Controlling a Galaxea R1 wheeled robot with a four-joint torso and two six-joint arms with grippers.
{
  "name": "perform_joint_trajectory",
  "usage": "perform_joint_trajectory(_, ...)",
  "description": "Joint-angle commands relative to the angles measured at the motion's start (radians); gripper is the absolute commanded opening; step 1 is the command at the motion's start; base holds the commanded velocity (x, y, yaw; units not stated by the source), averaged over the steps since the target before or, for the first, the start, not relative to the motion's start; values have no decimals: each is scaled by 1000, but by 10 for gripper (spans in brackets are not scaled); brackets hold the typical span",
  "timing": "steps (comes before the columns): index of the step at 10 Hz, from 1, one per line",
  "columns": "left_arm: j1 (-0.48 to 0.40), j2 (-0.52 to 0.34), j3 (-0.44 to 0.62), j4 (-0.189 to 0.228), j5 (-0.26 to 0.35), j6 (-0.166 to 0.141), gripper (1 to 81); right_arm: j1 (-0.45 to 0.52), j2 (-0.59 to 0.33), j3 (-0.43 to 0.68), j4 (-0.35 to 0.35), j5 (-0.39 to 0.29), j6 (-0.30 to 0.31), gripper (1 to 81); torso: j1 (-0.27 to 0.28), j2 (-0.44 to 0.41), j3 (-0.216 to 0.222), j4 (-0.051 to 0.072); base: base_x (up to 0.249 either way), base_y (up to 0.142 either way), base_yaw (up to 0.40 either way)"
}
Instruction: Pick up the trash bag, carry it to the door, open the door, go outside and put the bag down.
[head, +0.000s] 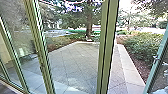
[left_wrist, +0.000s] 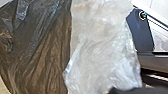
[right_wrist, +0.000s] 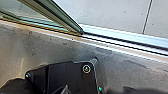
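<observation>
Nearest item: in the left wrist view a dark, brownish trash bag (left_wrist: 42, 50) is hanging in long creases. Pale, see-through plastic (left_wrist: 102, 50) is lying right against it, crumpling and catching light; I am not able to tell whether the two are parts of one piece.

Claw state: the left claw (left_wrist: 135, 90) is showing too little for me to say whether it is spreading, pressing together or pinching the bag. The right claw (right_wrist: 15, 86) is leaving the same doubt.

Low down, the right claw's dark body is standing over a grey, scuffed floor (right_wrist: 37, 52). Just beyond, a bright metal threshold (right_wrist: 120, 45) is running between this floor and the outdoor slabs. A green-framed glass panel (right_wrist: 60, 17) is meeting it at a corner.

Ahead, a slanting green upright (head: 41, 50) and a thicker double upright (head: 107, 50) are dividing the outlook. On the robot's right, a blue-green frame (head: 160, 55) is leaning across, bearing a metal fitting (head: 156, 58).

Outside, grey paving (head: 75, 62) is stretching away in diagonal joints, with a paler strip (head: 126, 65) bordering it. Beyond the strip, green shrubs (head: 147, 45) are filling a brown bed (head: 137, 65). Farther off, a tree trunk (head: 89, 22) is rising behind the paving.
</observation>
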Motion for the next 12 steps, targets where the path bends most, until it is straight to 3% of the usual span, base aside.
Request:
perform_joint_trajectory(1, -49, -9, 5, 8, 52, 6, 10, -122, 92, -47, -139, 184, 3, 811, 0, 0, 0, 0, 0, 0, 0)
perform_joint_trajectory(6, -53, -10, 2, 7, 49, 7, 10, -229, 214, -185, -144, 235, -7, 811, -1, 0, 0, 0, 0, 0, 0)
perform_joint_trajectory(12, -74, -13, -8, 1, 26, 6, 10, -351, 510, -602, -204, 301, -14, 811, -1, 0, 1, 0, 0, 0, 0)
